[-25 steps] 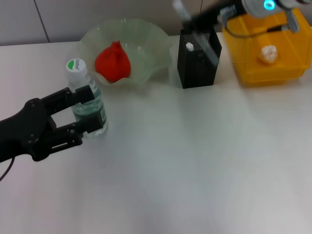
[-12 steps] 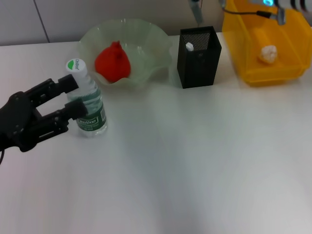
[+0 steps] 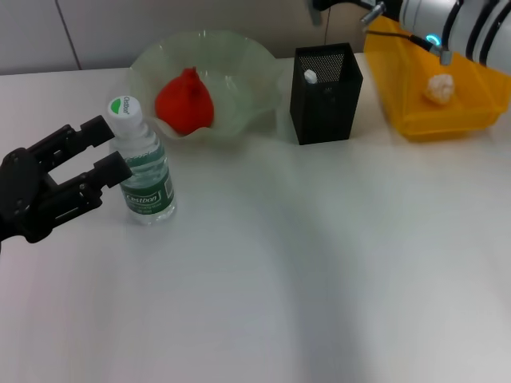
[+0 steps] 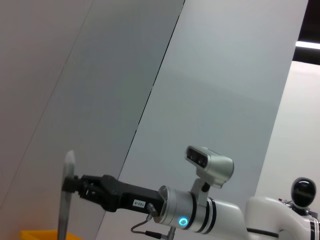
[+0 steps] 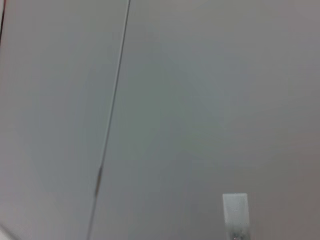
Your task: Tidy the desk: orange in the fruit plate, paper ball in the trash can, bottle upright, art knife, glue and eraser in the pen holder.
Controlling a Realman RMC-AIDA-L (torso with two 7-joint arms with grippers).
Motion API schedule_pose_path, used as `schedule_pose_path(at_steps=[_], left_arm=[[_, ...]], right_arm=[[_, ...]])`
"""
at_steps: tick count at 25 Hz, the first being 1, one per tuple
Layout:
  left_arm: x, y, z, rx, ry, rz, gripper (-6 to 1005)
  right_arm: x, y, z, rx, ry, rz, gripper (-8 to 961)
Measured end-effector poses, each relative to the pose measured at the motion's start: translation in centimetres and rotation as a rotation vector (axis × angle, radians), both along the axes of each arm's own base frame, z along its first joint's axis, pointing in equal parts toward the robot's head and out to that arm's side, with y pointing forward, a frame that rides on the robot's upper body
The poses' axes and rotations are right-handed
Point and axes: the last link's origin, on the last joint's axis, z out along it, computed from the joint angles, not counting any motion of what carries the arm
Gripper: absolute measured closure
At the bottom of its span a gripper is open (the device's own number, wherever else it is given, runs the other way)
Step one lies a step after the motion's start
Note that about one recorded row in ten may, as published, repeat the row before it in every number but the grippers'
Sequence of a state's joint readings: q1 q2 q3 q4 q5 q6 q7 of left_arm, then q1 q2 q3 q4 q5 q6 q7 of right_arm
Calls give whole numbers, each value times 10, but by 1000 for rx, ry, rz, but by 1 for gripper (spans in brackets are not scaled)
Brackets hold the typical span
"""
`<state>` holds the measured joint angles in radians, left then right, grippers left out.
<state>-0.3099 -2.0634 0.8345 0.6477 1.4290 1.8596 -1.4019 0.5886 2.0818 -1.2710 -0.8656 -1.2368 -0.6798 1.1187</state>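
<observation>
Left hand standing open beside the upright bottle, right hand high at the back

At the left edge of the frame the left hand [image 3: 89, 166] is sitting high over the table [image 3: 319, 263], its black fingers spread wide and holding nothing, the tips just beside the bottle [image 3: 141, 174], which is standing upright with its cap on. The bottle is looking light, smooth and rather slippery, so a hold around the labelled middle would be serving best. Farther back, the orange [image 3: 184, 100] is lying in the fruit plate [image 3: 247, 64], and the pen holder [image 3: 325, 93] is standing at upper centre with a white tip showing inside. At upper right the paper ball [image 3: 438, 88] is resting in the trash can [image 3: 423, 120]. Above it the right hand [image 4: 70, 185] is hanging raised, gripping a thin grey strip [image 4: 64, 200], probably the art knife.
</observation>
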Motion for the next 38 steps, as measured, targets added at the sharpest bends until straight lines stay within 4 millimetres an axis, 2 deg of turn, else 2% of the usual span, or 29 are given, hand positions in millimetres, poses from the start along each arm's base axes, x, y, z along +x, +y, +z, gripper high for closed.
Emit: schedule_pose_path(at_steps=[9,14,17,27,38], left_arm=[[-1,3,2,19,-1,14,226],[-2,4,0,16,-13,26,226],[-2,4,0,16,-13,26,225],[-5,1,-1,21,-11,38,225],[-8,0,-1,20,-15,49,225]], right_arm=[[33,-6,-4,137,112,36,809],[45,-10,-10,132,123,10,810],[52,-14,-21,105,126,-15,810],[59,-19,-34,69,146,-46,810],[69,-23,-39,65,127,-79,810]])
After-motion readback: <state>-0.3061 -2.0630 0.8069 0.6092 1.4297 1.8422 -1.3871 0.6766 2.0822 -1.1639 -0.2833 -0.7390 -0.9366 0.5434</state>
